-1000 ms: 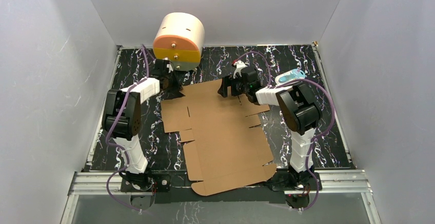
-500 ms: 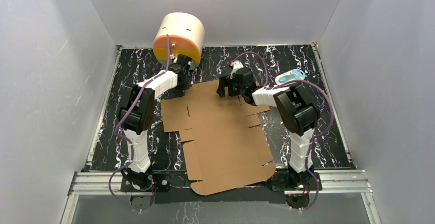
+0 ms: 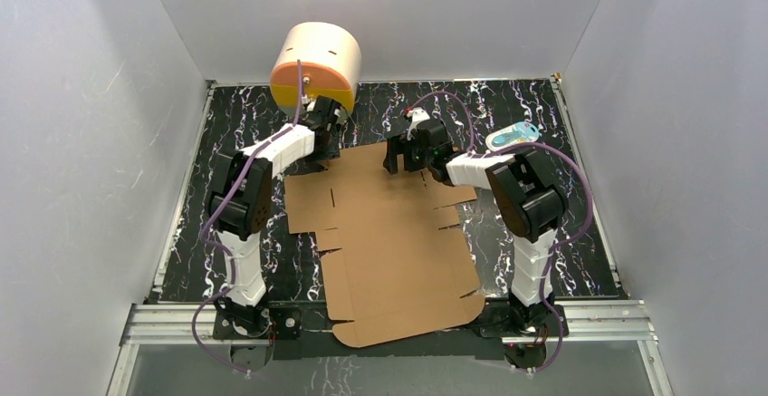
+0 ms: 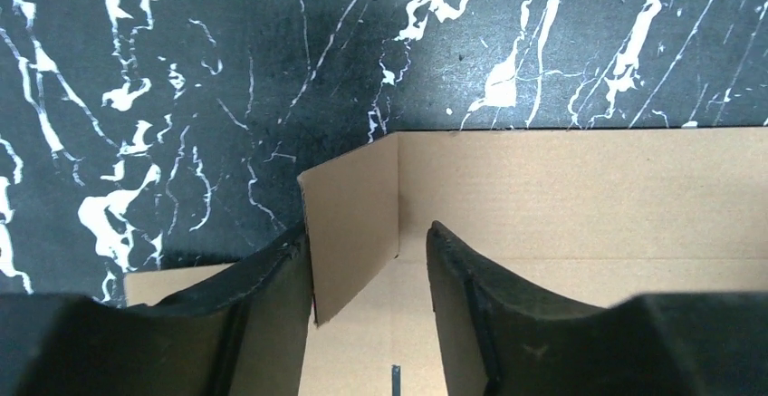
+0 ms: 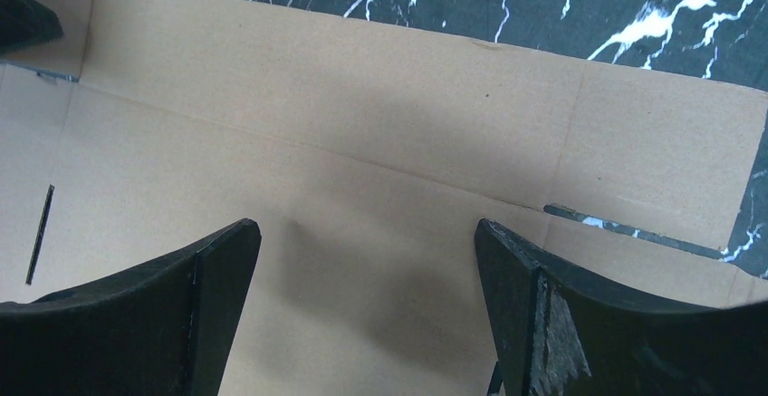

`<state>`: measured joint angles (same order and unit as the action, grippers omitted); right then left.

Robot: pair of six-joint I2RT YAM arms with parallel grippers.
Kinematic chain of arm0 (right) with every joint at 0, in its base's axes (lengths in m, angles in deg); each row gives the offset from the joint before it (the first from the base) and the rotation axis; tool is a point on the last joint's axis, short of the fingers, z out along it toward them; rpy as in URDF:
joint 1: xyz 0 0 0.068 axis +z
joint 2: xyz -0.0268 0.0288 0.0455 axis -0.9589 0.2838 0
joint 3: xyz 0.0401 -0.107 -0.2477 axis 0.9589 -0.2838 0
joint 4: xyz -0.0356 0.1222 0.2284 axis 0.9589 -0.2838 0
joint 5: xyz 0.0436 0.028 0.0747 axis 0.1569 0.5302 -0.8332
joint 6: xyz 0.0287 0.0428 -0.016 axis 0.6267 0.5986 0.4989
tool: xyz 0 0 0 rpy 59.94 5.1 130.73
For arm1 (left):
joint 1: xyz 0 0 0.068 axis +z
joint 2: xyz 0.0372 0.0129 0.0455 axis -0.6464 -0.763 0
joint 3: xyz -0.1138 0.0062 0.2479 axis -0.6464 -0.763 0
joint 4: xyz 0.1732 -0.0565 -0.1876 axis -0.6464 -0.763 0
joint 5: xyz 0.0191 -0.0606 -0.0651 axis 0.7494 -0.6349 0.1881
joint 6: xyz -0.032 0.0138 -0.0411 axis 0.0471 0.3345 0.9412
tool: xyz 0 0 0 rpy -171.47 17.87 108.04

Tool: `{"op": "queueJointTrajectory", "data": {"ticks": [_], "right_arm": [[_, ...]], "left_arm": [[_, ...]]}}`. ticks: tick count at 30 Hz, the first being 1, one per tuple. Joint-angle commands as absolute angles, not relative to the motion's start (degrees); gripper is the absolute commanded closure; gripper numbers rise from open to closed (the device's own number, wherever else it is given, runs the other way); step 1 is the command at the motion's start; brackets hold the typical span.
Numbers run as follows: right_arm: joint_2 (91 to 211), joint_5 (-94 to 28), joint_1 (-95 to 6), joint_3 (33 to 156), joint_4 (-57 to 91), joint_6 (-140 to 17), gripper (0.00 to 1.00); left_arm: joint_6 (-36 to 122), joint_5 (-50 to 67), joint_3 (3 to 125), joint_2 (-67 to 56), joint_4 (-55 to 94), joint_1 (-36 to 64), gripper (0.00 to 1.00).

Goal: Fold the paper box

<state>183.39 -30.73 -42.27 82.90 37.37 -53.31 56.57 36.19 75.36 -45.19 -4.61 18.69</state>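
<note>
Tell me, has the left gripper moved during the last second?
Yes. The left gripper moved toward the back of the table and rightward, ending closer to the cream drum.

I see my paper box [image 3: 389, 233] lying as an unfolded brown corrugated die-cut sheet with slots and flaps, flat from the table's [image 3: 231, 115] centre to its 6 o'clock edge, one small 11 o'clock flap [image 4: 353, 224] upright.

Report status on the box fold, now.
Left gripper open, corner flap upright between its jaws. Right gripper open wide above far edge. Paper box otherwise flat. Cream drum close beyond left gripper.
</note>
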Motion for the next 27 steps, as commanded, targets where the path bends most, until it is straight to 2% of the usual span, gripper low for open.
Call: {"op": "queueJointTrajectory", "data": {"ticks": [1, 5, 8, 16, 20, 24, 27], "right_arm": [[179.32, -32.50, -42.23, 84.40, 29.26, -54.54, 0.01], [177.74, -35.65, -44.34, 86.64, 23.19, -56.46, 0.01], [176.02, -38.72, -47.56, 86.69, 20.02, -55.81, 0.01], [172.03, -43.04, -54.91, 86.35, 19.37, -53.54, 0.01], [170.55, -44.42, -58.99, 81.06, 27.56, -50.63, 0.01], [176.78, -57.97, -64.46, 85.53, 25.26, -47.47, 0.01], [179.61, -61.16, -65.51, 86.17, 28.26, -45.21, 0.01]], "left_arm": [[56.20, 39.28, 74.13, -38.11, -6.08, 18.41, 0.49], [56.70, 39.17, 71.74, -32.61, -6.06, 18.47, 0.35], [58.12, 34.65, 70.10, -28.22, -5.01, 18.43, 0.28], [61.87, 17.23, 64.55, -25.99, 2.92, 18.47, 0.20], [63.56, 10.16, 64.51, -28.34, 5.95, 18.45, 0.17], [64.87, 6.34, 65.55, -31.95, 8.48, 18.47, 0.13], [65.21, 4.83, 67.09, -35.15, 9.48, 18.47, 0.13]]}}
